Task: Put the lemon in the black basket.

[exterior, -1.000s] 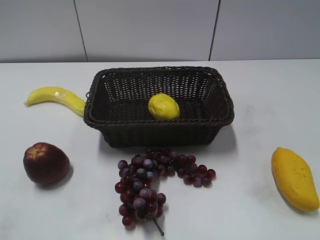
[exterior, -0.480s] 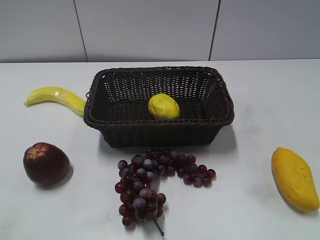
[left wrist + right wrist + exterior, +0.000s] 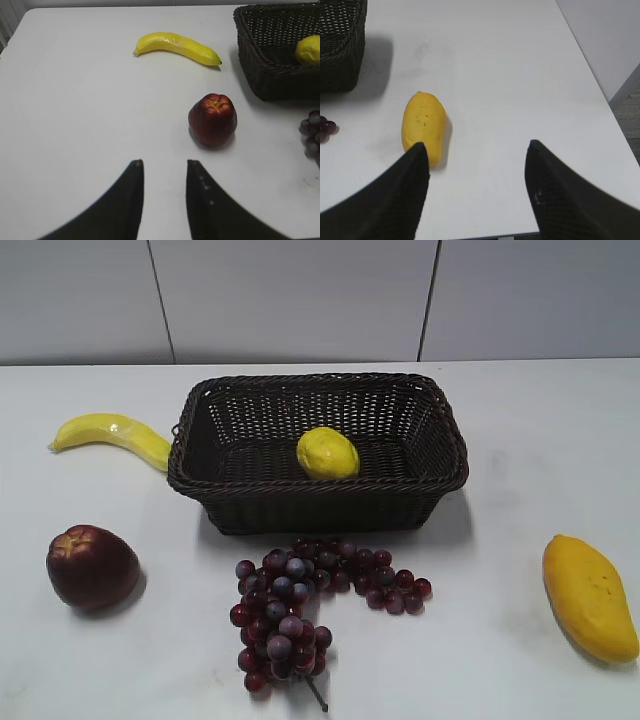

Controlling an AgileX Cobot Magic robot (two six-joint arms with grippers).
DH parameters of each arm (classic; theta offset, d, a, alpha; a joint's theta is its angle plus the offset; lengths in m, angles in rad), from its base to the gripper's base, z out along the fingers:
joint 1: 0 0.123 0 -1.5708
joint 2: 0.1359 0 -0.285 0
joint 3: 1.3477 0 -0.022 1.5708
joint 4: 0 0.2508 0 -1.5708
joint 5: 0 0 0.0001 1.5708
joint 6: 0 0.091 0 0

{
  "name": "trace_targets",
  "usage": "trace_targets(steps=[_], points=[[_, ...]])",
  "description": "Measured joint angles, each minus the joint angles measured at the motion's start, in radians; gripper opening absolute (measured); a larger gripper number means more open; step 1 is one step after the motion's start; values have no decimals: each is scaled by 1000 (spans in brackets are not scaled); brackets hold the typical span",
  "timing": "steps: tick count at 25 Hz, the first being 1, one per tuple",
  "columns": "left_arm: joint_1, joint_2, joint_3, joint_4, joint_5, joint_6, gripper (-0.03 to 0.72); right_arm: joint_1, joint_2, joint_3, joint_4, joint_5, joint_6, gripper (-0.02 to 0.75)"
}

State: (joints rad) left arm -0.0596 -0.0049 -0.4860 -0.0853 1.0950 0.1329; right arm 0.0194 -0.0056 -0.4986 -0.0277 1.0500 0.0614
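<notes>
- Nothing on the counter has shifted since the earlier exterior frames; lemon (image 3: pixel 327 453), basket and loose fruit sit where they sat.
- Lemon: small, roundish, bright yellow, dimpled skin, lying on the floor of the black basket (image 3: pixel 250 492) near its middle.
- Black basket: rectangular, dark brown-black wicker, open weave on flaring sides, braided rim. Stands mid-counter, toward the far edge.
- Banana (image 3: pixel 112 435): long, curved, smooth, glossy yellow; its near end just beside the basket's left rim, on the left half of the counter.
- Apple (image 3: pixel 91 566): dark red, squat, waxy, near the front-left corner.
- Grapes (image 3: pixel 300 605): bunch of purple-red beads with a thin stem, between the basket and the front edge.
- Mango (image 3: pixel 588 596): elongated, orange-yellow, matte, speckled, near the front-right corner.
- Left gripper (image 3: pixel 164 169): black fingers parted, nothing between them, above bare counter short of the apple.
- Right gripper (image 3: pixel 476 165): black textured fingers spread wide, released, empty, beside the mango near the counter's right edge.
- Counter (image 3: pixel 520 430): plain white, smooth, faint smudges. Behind it, pale grey wall panels with dark vertical seams.
</notes>
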Motion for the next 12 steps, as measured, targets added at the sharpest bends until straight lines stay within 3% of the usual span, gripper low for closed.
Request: trace_targets(steps=[12], points=[[0, 0, 0, 0, 0, 0, 235, 0, 0, 0, 0, 0, 0, 503]])
